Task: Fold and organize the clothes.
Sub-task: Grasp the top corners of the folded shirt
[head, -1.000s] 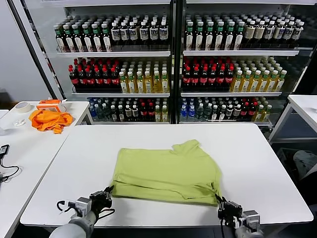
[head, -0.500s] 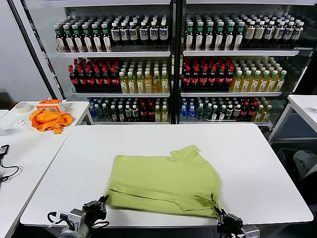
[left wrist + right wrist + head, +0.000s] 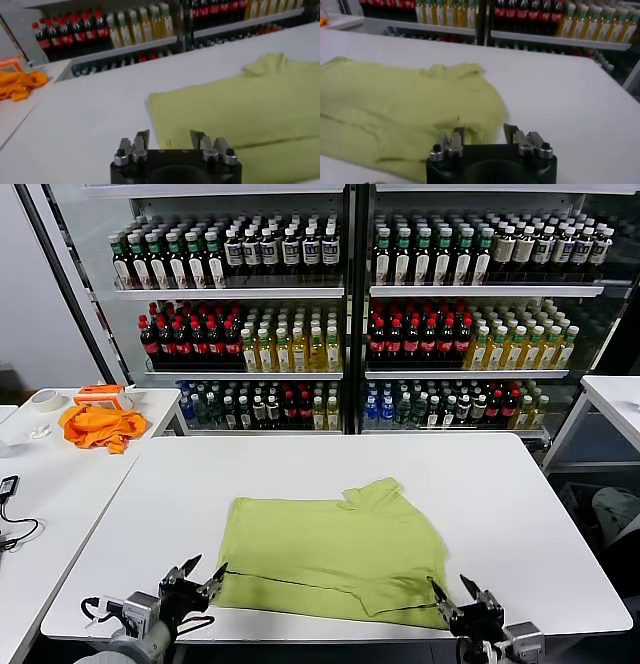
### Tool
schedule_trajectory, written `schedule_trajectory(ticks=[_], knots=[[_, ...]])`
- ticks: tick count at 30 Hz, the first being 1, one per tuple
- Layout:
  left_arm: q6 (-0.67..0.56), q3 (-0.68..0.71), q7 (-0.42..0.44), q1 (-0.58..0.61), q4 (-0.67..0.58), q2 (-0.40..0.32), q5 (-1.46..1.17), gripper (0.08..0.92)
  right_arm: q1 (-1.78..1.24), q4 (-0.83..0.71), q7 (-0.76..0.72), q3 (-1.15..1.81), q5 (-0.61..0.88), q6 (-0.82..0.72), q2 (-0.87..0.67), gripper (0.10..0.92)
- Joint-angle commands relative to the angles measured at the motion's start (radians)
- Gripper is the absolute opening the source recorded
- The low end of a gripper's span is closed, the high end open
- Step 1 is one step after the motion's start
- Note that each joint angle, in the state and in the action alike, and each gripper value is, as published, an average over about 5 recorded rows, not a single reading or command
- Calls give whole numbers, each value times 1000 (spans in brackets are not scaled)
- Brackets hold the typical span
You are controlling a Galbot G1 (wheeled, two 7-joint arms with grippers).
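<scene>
Both grippers, left and right, have released and spread apart. The T-shirt lies flat mid-table, long axis 9-to-3 o'clock, collar toward 1 o'clock.

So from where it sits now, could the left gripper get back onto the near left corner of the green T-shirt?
Probably yes. The left gripper is open at the table's near edge, right beside the green T-shirt corner, with only bare white table between. The right gripper, also open, is at the opposite corner.
</scene>
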Motion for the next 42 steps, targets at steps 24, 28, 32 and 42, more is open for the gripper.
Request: schedule_trajectory(ticks=[24, 28, 32, 42], knots=[[-99, 293, 168, -710, 738, -108, 20, 822, 899, -822, 37, -434, 40, -27, 295, 823], [-105, 292, 168, -694, 734, -110, 25, 823, 921, -909, 40, -438, 34, -20, 339, 823], [-108, 290, 173, -687, 743, -111, 25, 822, 932, -950, 46, -448, 24, -6, 363, 823], [-105, 284, 198, -668, 736, -116, 4, 822, 928, -968, 49, -459, 13, 8, 366, 823]])
